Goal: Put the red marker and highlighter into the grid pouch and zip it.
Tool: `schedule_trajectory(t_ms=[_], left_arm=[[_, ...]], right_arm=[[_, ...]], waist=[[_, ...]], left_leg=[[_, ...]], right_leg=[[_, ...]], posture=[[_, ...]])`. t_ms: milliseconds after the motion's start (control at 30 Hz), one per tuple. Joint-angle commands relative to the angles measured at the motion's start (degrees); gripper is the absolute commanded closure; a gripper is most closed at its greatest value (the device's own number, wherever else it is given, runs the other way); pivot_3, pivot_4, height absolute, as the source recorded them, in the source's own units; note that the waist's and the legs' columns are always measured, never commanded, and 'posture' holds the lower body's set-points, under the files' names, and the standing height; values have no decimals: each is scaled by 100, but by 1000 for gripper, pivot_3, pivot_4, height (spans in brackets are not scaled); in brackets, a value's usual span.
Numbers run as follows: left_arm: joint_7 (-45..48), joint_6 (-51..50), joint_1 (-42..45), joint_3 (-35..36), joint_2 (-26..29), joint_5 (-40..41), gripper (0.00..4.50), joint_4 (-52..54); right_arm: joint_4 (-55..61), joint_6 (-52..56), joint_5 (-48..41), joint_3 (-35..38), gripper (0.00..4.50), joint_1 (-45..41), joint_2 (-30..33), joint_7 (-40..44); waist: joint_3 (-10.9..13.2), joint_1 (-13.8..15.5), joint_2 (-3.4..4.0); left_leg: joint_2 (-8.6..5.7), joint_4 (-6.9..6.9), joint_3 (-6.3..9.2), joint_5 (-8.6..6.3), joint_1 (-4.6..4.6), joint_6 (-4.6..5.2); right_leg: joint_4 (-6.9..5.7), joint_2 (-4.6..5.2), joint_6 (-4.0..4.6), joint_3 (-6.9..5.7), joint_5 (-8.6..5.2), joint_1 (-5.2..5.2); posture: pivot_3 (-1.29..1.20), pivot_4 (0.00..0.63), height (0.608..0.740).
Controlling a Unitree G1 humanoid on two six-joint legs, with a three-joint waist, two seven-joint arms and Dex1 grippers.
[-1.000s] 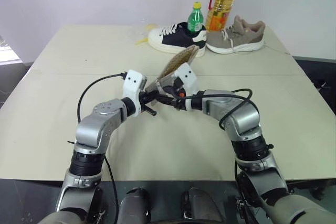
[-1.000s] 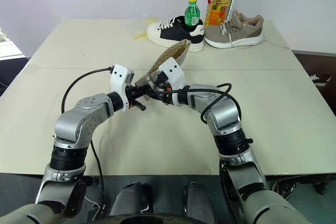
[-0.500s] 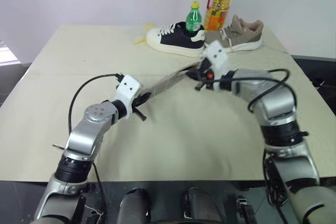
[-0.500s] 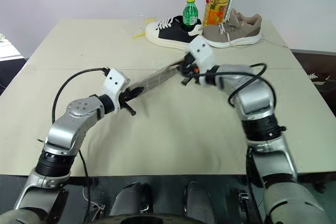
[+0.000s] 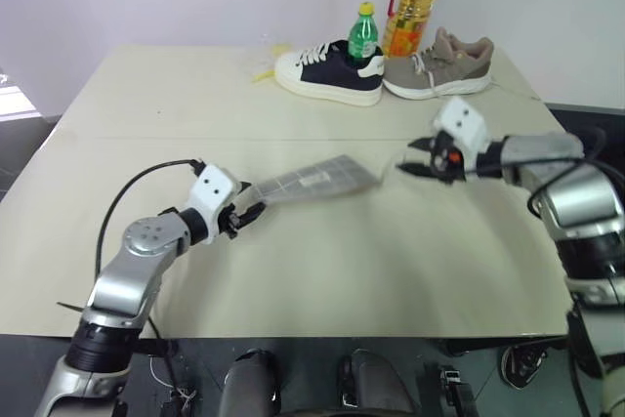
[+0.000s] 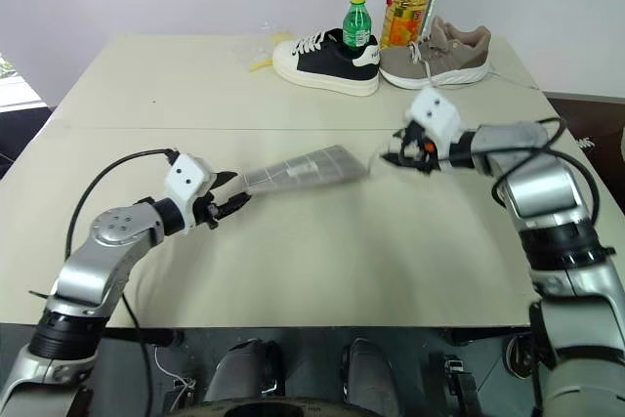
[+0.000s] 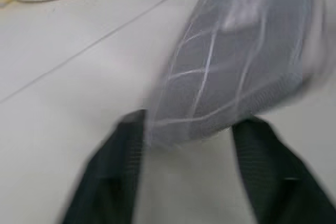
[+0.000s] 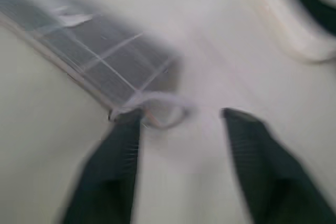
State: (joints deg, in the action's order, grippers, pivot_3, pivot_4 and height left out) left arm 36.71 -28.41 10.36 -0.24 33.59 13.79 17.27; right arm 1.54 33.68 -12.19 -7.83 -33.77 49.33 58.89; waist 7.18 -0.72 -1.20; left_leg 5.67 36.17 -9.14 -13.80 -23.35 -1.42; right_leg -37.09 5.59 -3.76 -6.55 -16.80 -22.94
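- Left gripper (image 5: pixel 246 214), fingers spread, sits right at the grid pouch's near end, apparently letting go.
- Grid pouch (image 5: pixel 314 180) drops between both grippers toward the table (image 5: pixel 146 95), looking zipped.
- Right gripper (image 5: pixel 412 169), fingers parted and empty, hangs just beyond the zip end.

My right tool (image 8: pixel 181 129) stood spread wide over the desk (image 8: pixel 42 129), one finger (image 8: pixel 113 166) at the grid pouch (image 8: pixel 100 51) corner loop.

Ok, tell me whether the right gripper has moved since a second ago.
Yes. The right gripper swung out to the robot's right, away from the pouch, and now sits below the grey shoe.
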Motion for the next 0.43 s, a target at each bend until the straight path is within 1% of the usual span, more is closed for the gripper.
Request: schedule_trajectory(t_ms=[33,100,133,233,300,433], left_arm=[[96,-136,-381,516,152,326,1470,446],[107,-207,-618,722,189,456,1470,511],[78,-198,-827,944,182,537,1470,538],[-188,-117,-1286,1536,115,566,1470,442],[-359,88,-1445,1873,-51,632,1470,366],[-512,229,-1718,2209,-183,625,1470,315]], right_arm=[[217,-559,0,217,1587,339,225,244],[161,-665,-47,316,1587,475,248,291],[36,-810,-61,413,1587,546,206,242],[-452,-1298,-1,655,1587,627,-48,-111],[-669,-1393,-108,784,1587,656,-228,-189],[-1060,-1531,-110,928,1587,611,-561,-411]], waist=[[0,-20,1],[2,-44,3],[2,-45,3],[1,-33,0],[1,-15,-1],[0,1,-3]], left_leg=[[0,0,-1,0,0,0],[1,0,-1,0,5,0],[3,0,-1,0,7,0],[4,0,0,0,8,0],[3,2,1,0,8,0],[2,3,3,0,7,0]], right_leg=[[0,1,0,0,0,-1],[-2,1,0,0,0,0],[-4,0,1,0,0,0],[-4,-1,1,0,0,1],[-2,0,2,0,0,2],[-2,3,2,-1,0,7]], posture=[[0,150,705],[0,150,705],[0,150,705],[0,150,705],[0,150,705],[0,150,705]])
